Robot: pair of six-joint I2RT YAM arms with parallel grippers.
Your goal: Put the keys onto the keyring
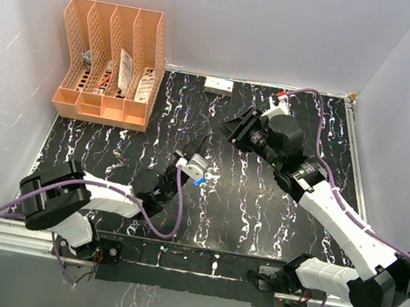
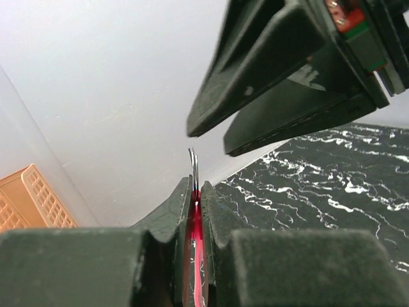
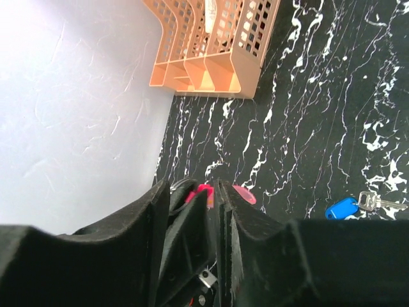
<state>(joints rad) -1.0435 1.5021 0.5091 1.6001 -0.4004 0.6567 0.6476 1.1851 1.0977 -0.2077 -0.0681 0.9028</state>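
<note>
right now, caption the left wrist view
Left gripper shut on the red keyring strap, ring poking up toward the right gripper.

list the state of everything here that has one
left end effector, shut on the red strap
red strap, clamped
ring, sticking up, no key on it
blue key, loose on the table
silver key, loose beside the blue key
right end effector, open, empty

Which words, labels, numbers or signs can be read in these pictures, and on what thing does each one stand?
None can be read.
The white cards in the orange file rack carry dark marks, but they are too small to read.
The small pale box at the back of the table shows no legible mark.
</note>
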